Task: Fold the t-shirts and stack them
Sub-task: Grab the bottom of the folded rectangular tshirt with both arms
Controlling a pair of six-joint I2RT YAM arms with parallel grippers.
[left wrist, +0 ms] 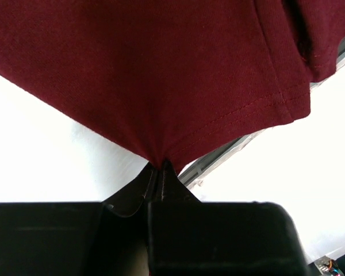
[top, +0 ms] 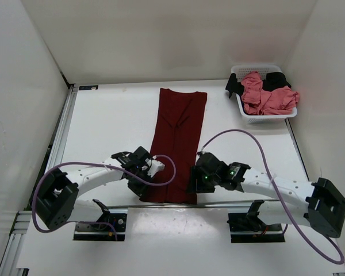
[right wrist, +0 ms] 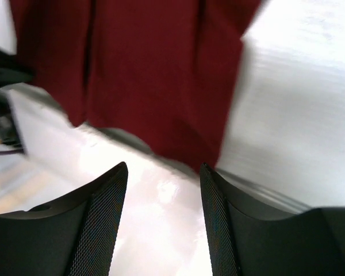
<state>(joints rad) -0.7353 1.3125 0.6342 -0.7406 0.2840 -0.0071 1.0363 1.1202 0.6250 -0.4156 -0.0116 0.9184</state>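
The dark maroon t-shirt (top: 178,138) lies folded into a long narrow strip down the middle of the table, with its near end hanging at the front edge. My left gripper (top: 158,167) is shut on the cloth at the near left edge of that strip. In the left wrist view the maroon fabric (left wrist: 161,69) bunches into the closed left gripper (left wrist: 161,164). My right gripper (top: 196,179) stands open by the near right corner. In the right wrist view nothing is between its jaws (right wrist: 164,167), and the maroon hem (right wrist: 149,75) lies just ahead. The salmon pink t-shirt (top: 267,96) and the black t-shirt (top: 276,80) are in the basket.
A white perforated basket (top: 270,119) stands at the back right of the table. A metal rail (left wrist: 218,158) runs along the table's front edge under the shirt's end. White walls close in the table at the left, back and right.
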